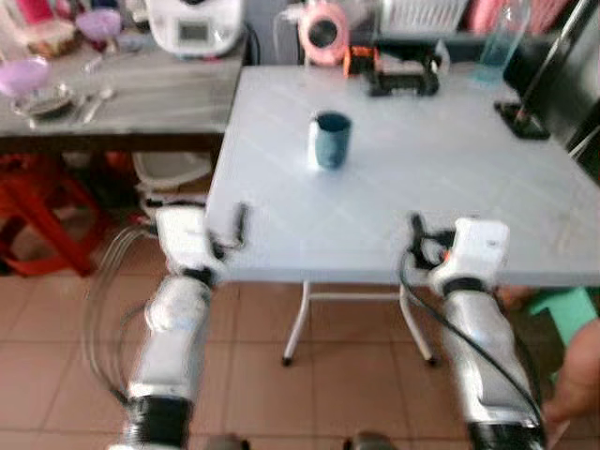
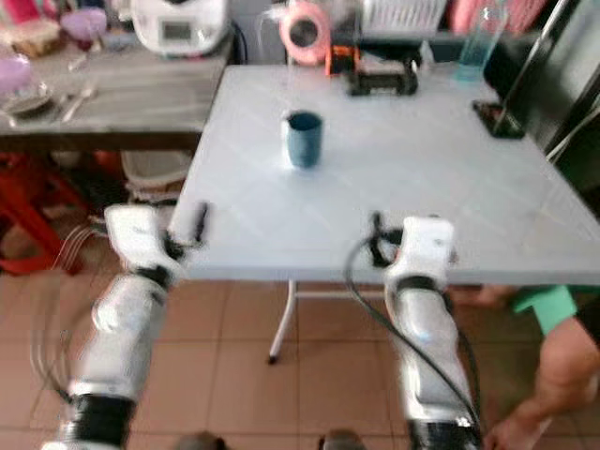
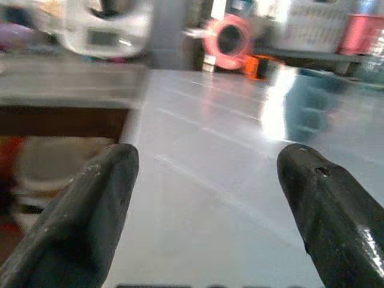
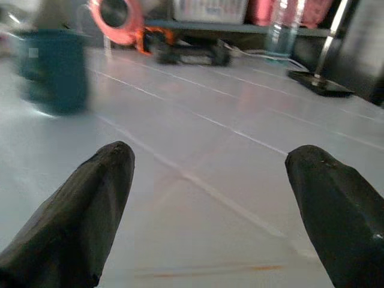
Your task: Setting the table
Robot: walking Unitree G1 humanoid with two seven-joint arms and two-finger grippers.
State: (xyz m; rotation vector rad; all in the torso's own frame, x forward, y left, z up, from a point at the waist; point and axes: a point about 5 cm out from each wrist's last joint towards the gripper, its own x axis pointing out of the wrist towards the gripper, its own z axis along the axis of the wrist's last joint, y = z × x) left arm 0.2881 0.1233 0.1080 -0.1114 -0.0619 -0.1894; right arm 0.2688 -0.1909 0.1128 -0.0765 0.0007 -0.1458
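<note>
A dark blue mug [image 1: 331,139] stands upright on the white folding table [image 1: 469,178], left of its middle. My left gripper [image 1: 239,225] hovers over the table's near left corner, open with nothing between its fingers [image 3: 96,198]. My right gripper [image 1: 415,234] is at the near edge further right, also open and empty, with its fingers [image 4: 90,192] spread wide. The mug [image 4: 53,71] lies well ahead of both grippers. On the grey side table [image 1: 141,98] to the left sit a purple bowl [image 1: 22,73], a plate [image 1: 42,99] and spoons [image 1: 97,101].
At the table's far edge stand a pink round fan [image 1: 325,33], a black device [image 1: 403,70], a clear bottle [image 1: 497,42] and a black stand [image 1: 522,120]. A white appliance [image 1: 195,23] sits on the side table, a red stool [image 1: 42,220] beneath. A person's leg [image 2: 553,375] is at lower right.
</note>
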